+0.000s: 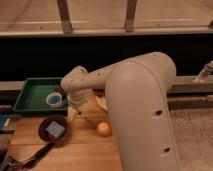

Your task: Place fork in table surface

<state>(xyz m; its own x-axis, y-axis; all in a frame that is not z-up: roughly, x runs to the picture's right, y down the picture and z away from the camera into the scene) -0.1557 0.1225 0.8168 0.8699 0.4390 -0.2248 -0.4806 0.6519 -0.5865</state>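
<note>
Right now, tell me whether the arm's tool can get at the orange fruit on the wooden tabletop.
Probably yes. The tool hangs over the table surface beside the green tray; the orange fruit lies close by, with nothing tall between them.

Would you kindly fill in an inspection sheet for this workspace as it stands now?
Surface: wooden plank tabletop, light brown.
Job's things: fork, a thin sliver just below the gripper, angled toward the orange; held or resting cannot be told.
Clutter: green tray holding a blue cup; dark bowl; orange; dark long-handled utensil at the front left.
Grippers: gripper, low over the tabletop beside the tray's right end.
Cables: nothing seen.
Surroundings: dark panel and metal railing behind the table.
</note>
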